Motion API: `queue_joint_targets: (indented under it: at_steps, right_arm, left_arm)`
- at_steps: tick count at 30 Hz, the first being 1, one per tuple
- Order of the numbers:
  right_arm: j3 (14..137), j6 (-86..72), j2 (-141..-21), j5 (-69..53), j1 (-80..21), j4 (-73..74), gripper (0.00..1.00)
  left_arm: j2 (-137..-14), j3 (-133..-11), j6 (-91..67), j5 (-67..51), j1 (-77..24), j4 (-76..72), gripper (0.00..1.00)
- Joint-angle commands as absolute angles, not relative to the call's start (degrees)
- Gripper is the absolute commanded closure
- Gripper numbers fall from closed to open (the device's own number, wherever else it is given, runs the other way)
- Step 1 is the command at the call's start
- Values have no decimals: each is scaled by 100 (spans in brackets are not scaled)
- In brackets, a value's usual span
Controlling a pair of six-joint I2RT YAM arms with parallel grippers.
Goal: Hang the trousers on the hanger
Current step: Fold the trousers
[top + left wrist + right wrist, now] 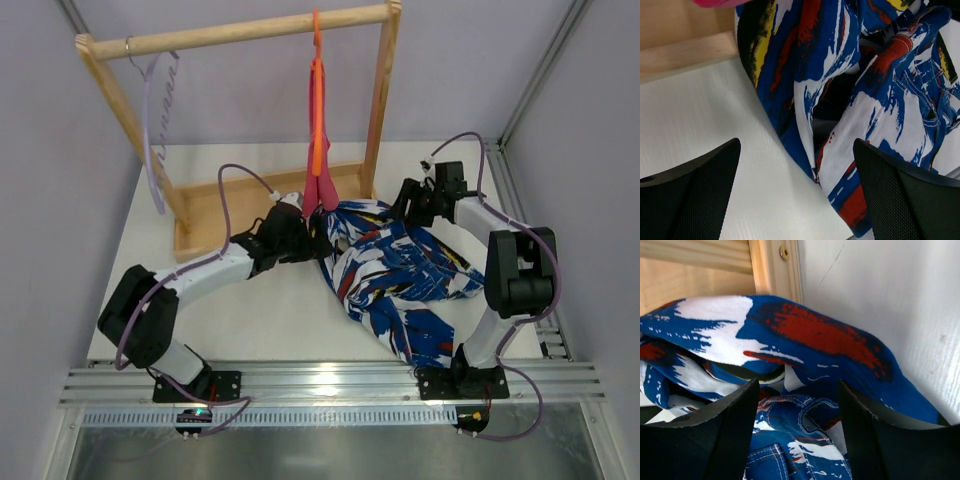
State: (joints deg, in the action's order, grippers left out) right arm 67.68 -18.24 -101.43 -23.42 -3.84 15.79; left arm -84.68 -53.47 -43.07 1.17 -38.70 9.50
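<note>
— How do the left jaws stand?
— Spread wide, gripping nothing. In my left wrist view the trousers (850,100) lie straight ahead. A folded edge hangs down into the gap between the two fingers (695,190).
— And the right jaws?
— Parted too, less widely, with nothing clamped that I can see. A raised fold of the print sits just beyond them, below the post of the wooden rack (775,270).
— Where are the trousers overall?
— On the counter (250,320), centre-right of the overhead frame, bunched between both arms. Their long axis runs from upper centre down to lower right.
— And the hanger?
— The hanger (152,120) hangs from the rack's rail at upper left, well apart from the trousers. I judge my left arm (190,275) to be the nearer one to it.
</note>
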Motion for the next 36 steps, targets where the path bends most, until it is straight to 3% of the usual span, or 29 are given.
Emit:
queue_joint_targets:
  at_steps: [1,5,8,9,11,12,14,15,16,27,36]
  right_arm:
    - [6478,-1811,-9932,-2558,-404,1117,35]
    - [6223,-1837,-9791,-2461,-413,1019,47]
    - [6135,-1811,-9686,-2242,-396,1151,66]
    - [6117,-1793,-9642,-2180,-404,1177,76]
    - [6117,-1775,-9458,-1969,-413,1300,84]
    - [6178,-1758,-9379,-1890,-404,1353,96]
    - [6354,-1749,-9150,-1592,-404,1686,96]
    - [6607,-1732,-9071,-1478,-404,2009,96]
    - [6740,-1705,-8983,-1337,-404,2178,96]
    - [8102,-1863,-7042,1774,-396,3673,96]
    - [8790,-1881,-5705,2258,-404,3938,96]
  left_arm:
    - [-8946,-5756,-4280,-184,-3841,185,7]
    - [-9579,-6099,-4342,-237,-3841,53,11]
    - [-9984,-6301,-4421,-255,-3841,26,15]
    - [-10132,-6328,-4456,-281,-3841,-139,22]
    - [-10221,-6372,-4543,-325,-3850,-184,40]
    - [-10239,-6389,-4579,-325,-3850,-158,60]
    - [-10152,-6468,-4553,-299,-3850,139,77]
    - [-10090,-6486,-4509,-264,-3850,297,92]
    - [-9864,-6486,-4465,-220,-3841,560,98]
    - [-7472,-6240,-3771,1624,-3850,2855,100]
    - [-6416,-6328,-3832,3101,-3850,4674,100]
